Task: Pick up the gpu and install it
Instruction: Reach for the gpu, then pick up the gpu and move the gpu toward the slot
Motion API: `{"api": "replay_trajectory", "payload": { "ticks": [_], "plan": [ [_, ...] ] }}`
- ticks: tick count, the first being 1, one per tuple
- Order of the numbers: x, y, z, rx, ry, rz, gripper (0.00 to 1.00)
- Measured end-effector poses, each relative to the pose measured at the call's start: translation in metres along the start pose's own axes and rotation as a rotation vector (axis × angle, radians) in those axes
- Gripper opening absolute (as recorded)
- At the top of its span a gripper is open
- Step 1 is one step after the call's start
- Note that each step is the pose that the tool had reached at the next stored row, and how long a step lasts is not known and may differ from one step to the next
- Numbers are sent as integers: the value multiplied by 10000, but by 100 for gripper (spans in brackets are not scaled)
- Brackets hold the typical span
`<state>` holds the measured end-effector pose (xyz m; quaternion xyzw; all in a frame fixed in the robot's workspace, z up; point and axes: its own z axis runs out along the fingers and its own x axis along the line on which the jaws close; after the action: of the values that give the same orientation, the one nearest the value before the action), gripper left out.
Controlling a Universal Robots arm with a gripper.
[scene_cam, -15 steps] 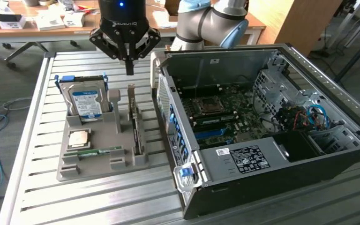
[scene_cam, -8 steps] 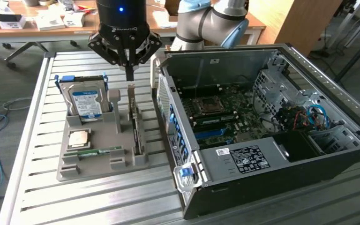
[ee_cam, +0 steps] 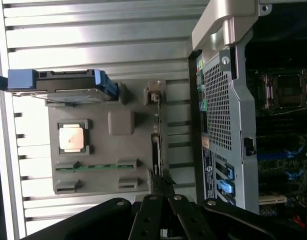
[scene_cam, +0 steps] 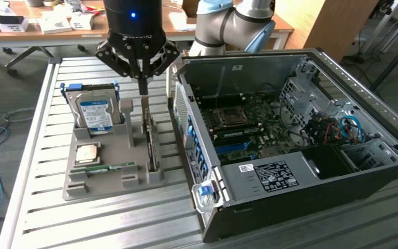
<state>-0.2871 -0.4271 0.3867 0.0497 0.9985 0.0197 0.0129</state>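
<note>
The gpu (scene_cam: 151, 148) stands on edge, thin and dark, in a slot along the side of the grey holder tray (scene_cam: 109, 184) nearest the computer case. From the wrist it appears as a narrow strip (ee_cam: 156, 145). My gripper (scene_cam: 143, 89) hangs above the tray over the line of the card, its fingers drawn together into one narrow bar with nothing held. In the wrist view the gripper (ee_cam: 161, 186) lies over the card's end farthest from the hard drive. The open computer case (scene_cam: 365, 104) lies at the exterior view's right, with its motherboard (scene_cam: 244, 122) exposed.
The tray also carries a silver hard drive with a blue-white label (scene_cam: 95, 111), a CPU chip (scene_cam: 87, 153) and a green memory stick (scene_cam: 102, 168). It rests on a slatted metal table (scene_cam: 102, 223). Desks with boxes stand behind.
</note>
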Motion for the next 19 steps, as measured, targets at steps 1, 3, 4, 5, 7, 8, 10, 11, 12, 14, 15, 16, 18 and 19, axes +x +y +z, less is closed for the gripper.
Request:
{"api": "replay_trajectory", "payload": {
  "ticks": [1,3,4,5,7,8,10,11,12,14,15,16,18,19],
  "plan": [
    [1,-18,-1,0,0,-1,11],
    [2,-35,-1,0,-1,-1,11],
    [2,-35,-1,0,0,0,11],
    [2,-35,-2,1,0,0,11],
    [2,-35,-2,0,0,-1,11],
    [2,-35,-2,0,0,0,11],
    [2,-35,-2,0,0,-1,11],
    [2,-35,-2,0,0,-1,11],
    [2,-35,-2,1,0,0,11],
    [2,-35,-2,0,0,-1,11],
    [2,-35,-2,0,0,-1,11],
    [2,-35,-2,0,0,-1,11],
    [2,-35,-2,0,0,-1,11],
    [2,-35,-2,1,0,0,16]
  ]
}}
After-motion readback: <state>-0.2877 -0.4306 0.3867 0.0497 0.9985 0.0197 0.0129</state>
